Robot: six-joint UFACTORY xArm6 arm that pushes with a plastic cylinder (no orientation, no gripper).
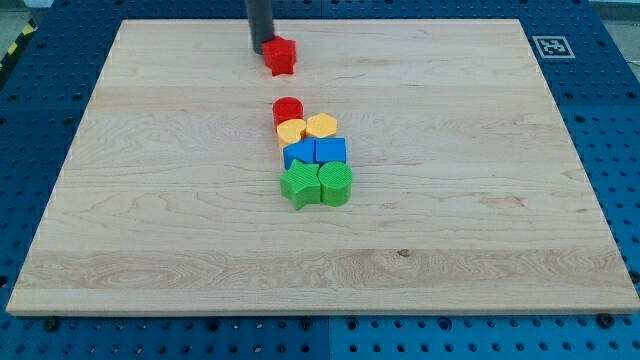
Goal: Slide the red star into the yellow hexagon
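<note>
Wooden board (480, 200), my tip (261, 50) touching red star (282, 57)

Only 1 camera looks here. It sits high at the view's bottom and looks down across the whole wooden board (480, 230), from fairly far.

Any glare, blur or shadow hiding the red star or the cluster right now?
Camera view: light is even, no glare on the board; red star and yellow hexagon are sharp with only faint shadows; my tip sits at the star's left edge.
</note>
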